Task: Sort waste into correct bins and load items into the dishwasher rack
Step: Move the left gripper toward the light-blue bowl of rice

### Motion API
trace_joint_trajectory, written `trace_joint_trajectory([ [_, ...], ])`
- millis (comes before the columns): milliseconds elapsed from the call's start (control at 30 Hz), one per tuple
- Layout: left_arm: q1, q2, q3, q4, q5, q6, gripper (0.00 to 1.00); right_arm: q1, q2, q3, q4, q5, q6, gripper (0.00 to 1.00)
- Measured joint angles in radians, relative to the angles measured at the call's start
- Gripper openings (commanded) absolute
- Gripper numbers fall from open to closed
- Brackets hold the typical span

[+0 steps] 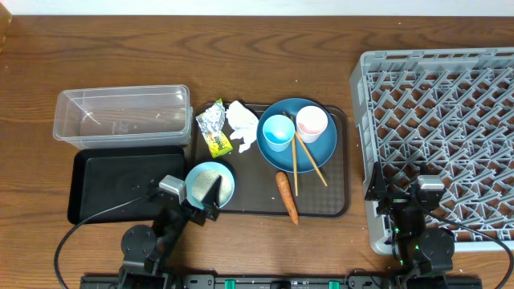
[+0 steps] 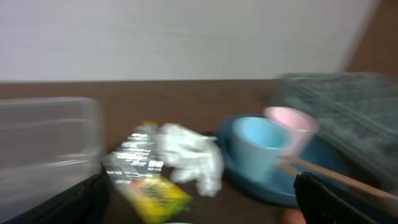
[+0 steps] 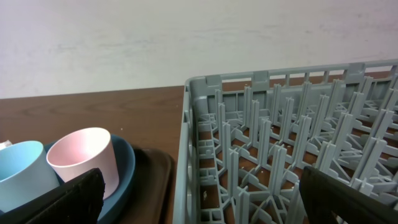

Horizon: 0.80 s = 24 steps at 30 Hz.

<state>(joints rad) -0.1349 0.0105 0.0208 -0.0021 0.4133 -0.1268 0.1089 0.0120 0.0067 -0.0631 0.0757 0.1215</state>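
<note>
On the brown serving tray [image 1: 341, 205] lie the silver-and-yellow wrapper [image 1: 214, 128], white tissue [image 1: 242, 122] and orange carrot [image 1: 287, 197]. The dark-blue plate [image 1: 320, 151] holds the light-blue cup [image 1: 279, 132], pink cup [image 1: 312, 123] and chopsticks [image 1: 307, 163]. The light-blue bowl [image 1: 210, 181] sits at the tray's front left corner. My left gripper [image 1: 197, 201] is open and empty at the bowl's near edge. Its blurred wrist view [image 2: 199, 211] shows the wrapper [image 2: 146, 180], tissue [image 2: 189, 155] and cups. My right gripper [image 1: 399, 195] is open and empty over the grey rack's [image 1: 442, 104] front left corner [image 3: 199, 199]. Rice grains show in the bowl.
The clear tub [image 1: 120, 116] stands at the back left, with the black tray [image 1: 112, 189] just in front of it. The rack's grey wall [image 3: 186, 143] rises right beside the brown tray's right edge. The pink cup [image 3: 84, 155] shows at the left of the right wrist view.
</note>
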Motion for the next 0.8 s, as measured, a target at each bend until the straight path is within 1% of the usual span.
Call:
trace_joint_trajectory([
  [67, 0.0, 0.0, 0.002, 0.002, 0.085, -0.054, 0.98, 0.0, 0.0, 0.0, 0.0, 0.0, 0.0, 0.99],
  [167, 0.0, 0.0, 0.001, 0.015, 0.164, -0.101, 0.98, 0.0, 0.0, 0.0, 0.0, 0.0, 0.0, 0.99],
  [233, 0.0, 0.001, -0.005, 0.052, 0.203, -0.142, 0.98, 0.0, 0.0, 0.0, 0.0, 0.0, 0.0, 0.99],
  [367, 0.0, 0.002, -0.011, 0.188, 0.28, -0.265, 0.98, 0.0, 0.0, 0.0, 0.0, 0.0, 0.0, 0.99],
  [500, 0.0, 0.002, -0.003, 0.205, 0.325, -0.346, 0.98, 0.0, 0.0, 0.0, 0.0, 0.0, 0.0, 0.99],
  [567, 0.0, 0.002, 0.024, 0.171, 0.335, -0.367, 0.98, 0.0, 0.0, 0.0, 0.0, 0.0, 0.0, 0.99],
  [667, 0.0, 0.011, 0.107, 0.075, 0.336, -0.388, 0.98, 0.0, 0.0, 0.0, 0.0, 0.0, 0.0, 0.99],
  [800, 0.0, 0.076, 0.264, -0.15, 0.278, -0.397, 0.98, 0.0, 0.0, 0.0, 0.0, 0.0, 0.0, 0.99],
])
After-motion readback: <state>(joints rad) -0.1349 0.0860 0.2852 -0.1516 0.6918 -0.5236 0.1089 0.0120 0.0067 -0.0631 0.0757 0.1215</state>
